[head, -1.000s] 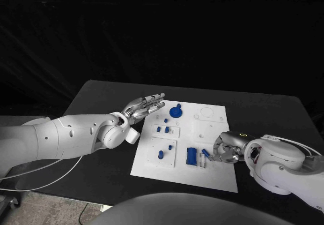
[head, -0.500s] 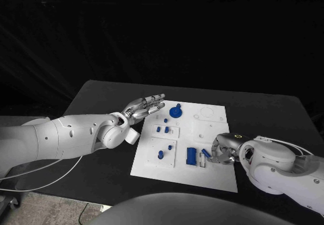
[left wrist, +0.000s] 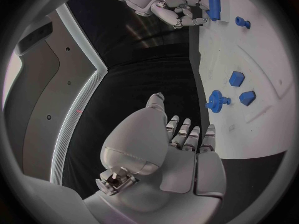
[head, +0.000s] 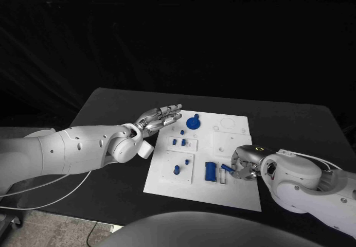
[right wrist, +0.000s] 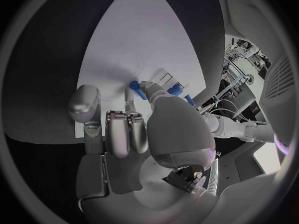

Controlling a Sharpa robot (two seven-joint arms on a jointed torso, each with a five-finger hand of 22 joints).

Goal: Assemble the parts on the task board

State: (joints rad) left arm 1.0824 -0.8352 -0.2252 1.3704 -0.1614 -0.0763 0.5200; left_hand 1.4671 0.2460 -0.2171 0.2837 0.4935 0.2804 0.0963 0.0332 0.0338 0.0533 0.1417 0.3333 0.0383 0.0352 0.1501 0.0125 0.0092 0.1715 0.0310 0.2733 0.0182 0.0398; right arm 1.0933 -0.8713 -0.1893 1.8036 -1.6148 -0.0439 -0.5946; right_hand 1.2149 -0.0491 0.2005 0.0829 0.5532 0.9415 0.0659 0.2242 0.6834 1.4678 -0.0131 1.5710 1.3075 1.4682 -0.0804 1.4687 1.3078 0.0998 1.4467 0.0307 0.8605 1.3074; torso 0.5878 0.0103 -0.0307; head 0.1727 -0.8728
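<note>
While pinching a small blue part point(head: 227, 168) at the task board point(head: 230, 195)'s five o'clock, the right hand point(head: 245, 163) is hiding its grip overhead; its wrist view is revealing it. Farther, near a blue gear point(head: 193, 123), the left hand point(head: 158, 118) is hovering open-fingered, holding nothing.

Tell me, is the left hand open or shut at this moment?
Open. The left hand hovers beside the task board with its fingers stretched out straight and apart, and nothing is held in it.
</note>
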